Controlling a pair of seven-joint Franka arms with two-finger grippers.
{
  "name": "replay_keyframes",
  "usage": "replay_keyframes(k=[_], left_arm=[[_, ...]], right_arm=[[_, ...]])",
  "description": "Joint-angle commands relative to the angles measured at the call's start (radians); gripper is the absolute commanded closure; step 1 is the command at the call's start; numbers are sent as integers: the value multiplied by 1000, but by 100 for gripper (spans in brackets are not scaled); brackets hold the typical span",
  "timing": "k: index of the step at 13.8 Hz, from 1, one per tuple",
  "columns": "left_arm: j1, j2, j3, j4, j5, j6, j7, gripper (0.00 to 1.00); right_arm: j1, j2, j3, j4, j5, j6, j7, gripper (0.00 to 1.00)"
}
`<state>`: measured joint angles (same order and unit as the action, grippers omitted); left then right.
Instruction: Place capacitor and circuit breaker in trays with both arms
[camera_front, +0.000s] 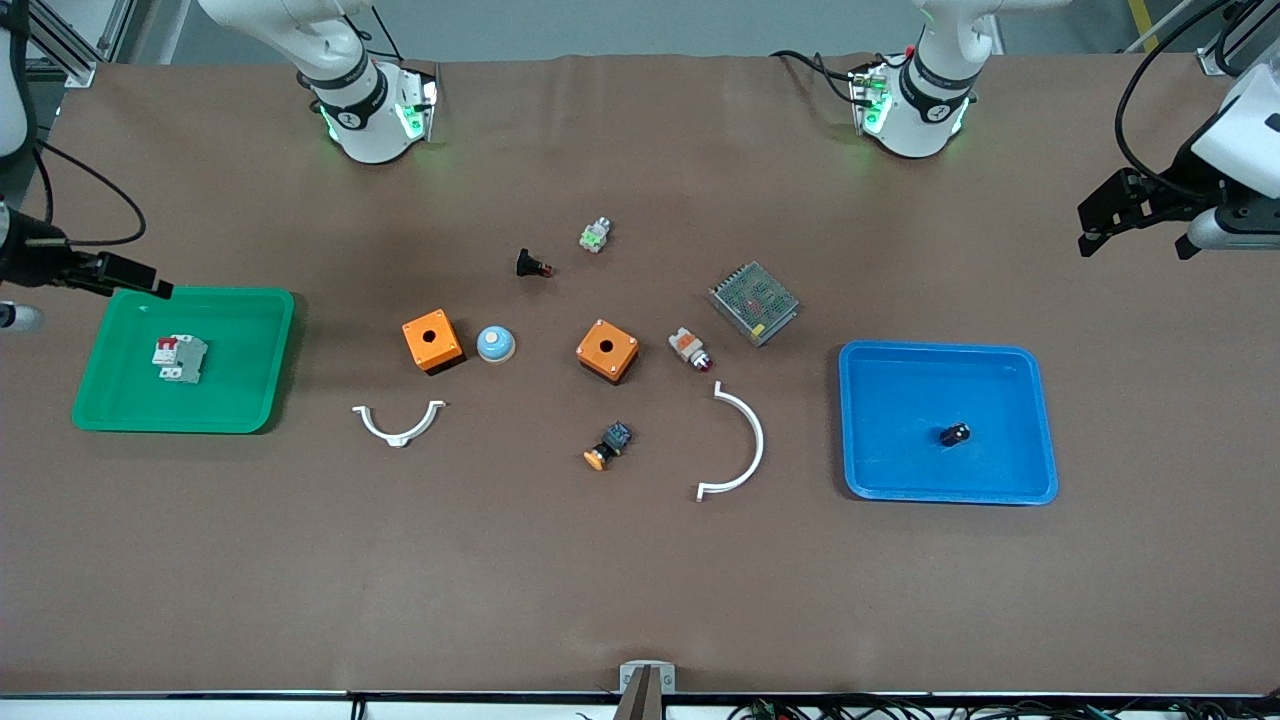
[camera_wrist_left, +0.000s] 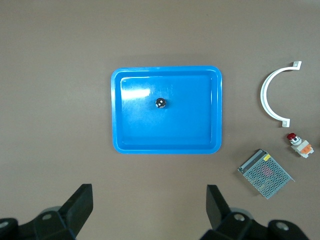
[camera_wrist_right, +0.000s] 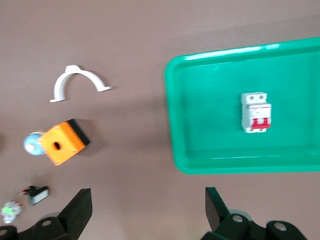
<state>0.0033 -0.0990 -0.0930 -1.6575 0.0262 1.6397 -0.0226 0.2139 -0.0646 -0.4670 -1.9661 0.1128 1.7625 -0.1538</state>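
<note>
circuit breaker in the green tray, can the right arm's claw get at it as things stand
Probably yes: the circuit breaker lies alone in the green tray, nothing over it, and the right claw is open and empty above the tray's edge.

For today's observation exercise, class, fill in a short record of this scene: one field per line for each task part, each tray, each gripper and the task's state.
capacitor: lying in the blue tray, free of any gripper
circuit breaker: lying in the green tray, free of any gripper
left gripper: open, empty, raised off the table past the blue tray's end
right gripper: open, empty, raised by the green tray
task state: both parts appear placed; arms clear of the trays
</note>
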Motion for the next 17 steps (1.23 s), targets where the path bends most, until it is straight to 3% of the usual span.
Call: replay_keyframes(k=[1,3,8,17], left_arm=[[17,-11,-10,7,-19,-24,24,0],[18,-11,-8,7,-19,-28,24,0],[18,-15,-7,7,-19,-37,24,0],[14,1,-8,45,-14,-37,18,0]], right_arm=[[35,-35,49,68,-67,-64,105,0],[36,-21,80,159,-87,-93,128,0],[44,48,82,341,-88,-101,123,0],[55,68,77,375,-79,-101,125,0]])
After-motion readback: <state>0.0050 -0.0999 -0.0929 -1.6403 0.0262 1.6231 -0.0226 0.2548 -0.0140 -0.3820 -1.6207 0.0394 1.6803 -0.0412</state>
